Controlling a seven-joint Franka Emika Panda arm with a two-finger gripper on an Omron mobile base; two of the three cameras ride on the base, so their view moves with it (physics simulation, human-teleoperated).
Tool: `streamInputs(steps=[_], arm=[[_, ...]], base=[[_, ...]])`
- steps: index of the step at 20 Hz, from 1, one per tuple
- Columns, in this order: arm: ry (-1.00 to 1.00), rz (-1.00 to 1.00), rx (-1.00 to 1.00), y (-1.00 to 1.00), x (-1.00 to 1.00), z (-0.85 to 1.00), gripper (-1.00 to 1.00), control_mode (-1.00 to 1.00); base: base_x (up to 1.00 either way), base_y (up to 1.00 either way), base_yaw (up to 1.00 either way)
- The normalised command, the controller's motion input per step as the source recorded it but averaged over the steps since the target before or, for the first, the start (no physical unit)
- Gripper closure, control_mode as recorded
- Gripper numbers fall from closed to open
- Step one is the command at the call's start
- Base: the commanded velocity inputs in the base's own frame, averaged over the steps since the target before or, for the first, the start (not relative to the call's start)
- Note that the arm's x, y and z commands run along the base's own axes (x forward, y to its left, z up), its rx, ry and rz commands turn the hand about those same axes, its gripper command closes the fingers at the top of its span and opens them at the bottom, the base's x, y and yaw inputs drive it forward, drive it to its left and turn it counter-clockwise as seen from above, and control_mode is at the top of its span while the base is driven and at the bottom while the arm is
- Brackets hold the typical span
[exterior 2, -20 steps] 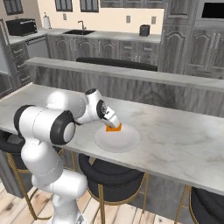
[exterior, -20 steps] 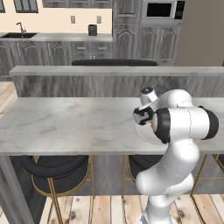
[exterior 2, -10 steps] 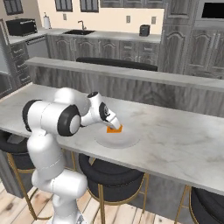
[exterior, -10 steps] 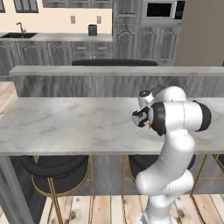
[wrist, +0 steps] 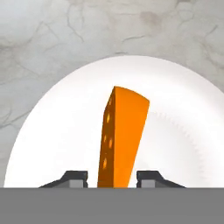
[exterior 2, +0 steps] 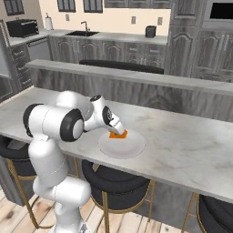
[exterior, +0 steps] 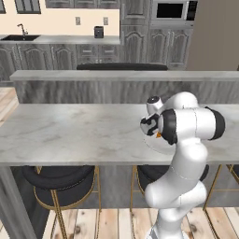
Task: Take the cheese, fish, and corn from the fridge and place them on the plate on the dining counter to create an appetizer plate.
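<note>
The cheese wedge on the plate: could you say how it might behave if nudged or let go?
The cheese looks stiff, holding sharp edges. It stands narrow on the plate between the claw tips, so it may tip sideways. Flat faces suggest sliding, not rolling.

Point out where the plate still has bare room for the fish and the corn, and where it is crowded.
The plate is bare on its half toward the stools and along its right rim, beside open dining counter. It is crowded near the middle: the cheese sits there between the fingertips of the gripper, with gaps showing on both sides.
</note>
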Motion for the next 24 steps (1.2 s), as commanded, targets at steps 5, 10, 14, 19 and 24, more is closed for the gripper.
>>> streamInputs(steps=[5,10,14,19,24], arm=[[-0.08,0.0,0.0,0.0,-0.3,0.19,-1.0,-1.0],[-0.07,0.0,0.0,0.0,-0.28,0.64,-1.0,-1.0],[-0.16,0.0,0.0,0.02,-0.56,0.98,-1.0,-1.0],[-0.1,0.0,0.0,0.01,-0.61,1.0,-1.0,-1.0],[0.0,0.08,0.01,0.0,-0.87,1.0,-1.0,-1.0]], base=[[0.0,0.0,0.0],[0.0,0.0,0.0],[0.0,0.0,0.0],[0.0,0.0,0.0],[0.0,0.0,0.0]])
